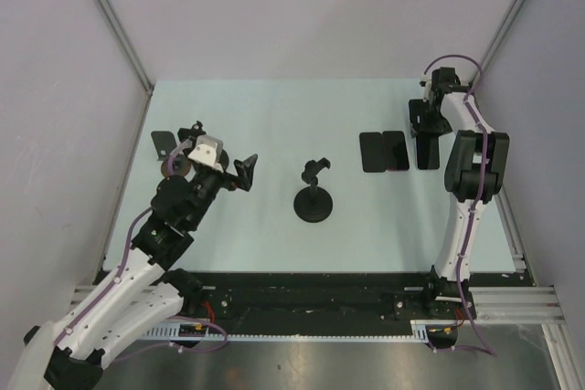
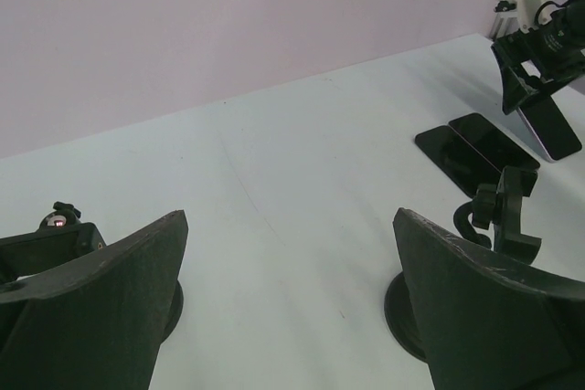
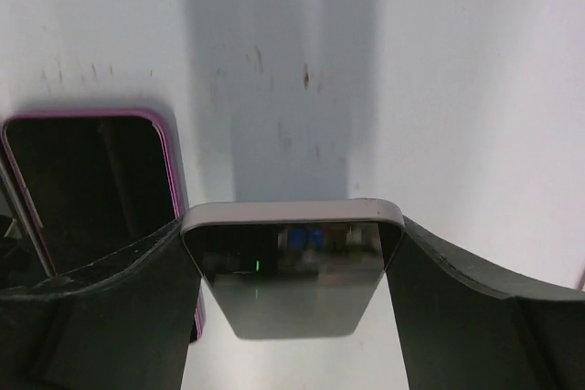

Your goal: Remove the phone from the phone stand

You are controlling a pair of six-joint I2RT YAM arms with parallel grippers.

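- Since the phone [image 3: 291, 276] is clamped across its width by the right gripper [image 1: 427, 132], the stand [image 1: 313, 196] at mid-table is noted with an empty cradle, well apart to the left.
- Long axis is pointed out from the fingers, toward the table [image 1: 274, 116]; two flat phones [image 1: 382, 151] are seen just beside.
- Left gripper [image 2: 291, 221] is spread wide, nothing held, nearer the stand.
- Contact between phone tip and table cannot be judged.

Bare table [image 1: 274, 116] rings phone stand [image 1: 313, 203]; flat phones [image 1: 382, 151] near right.
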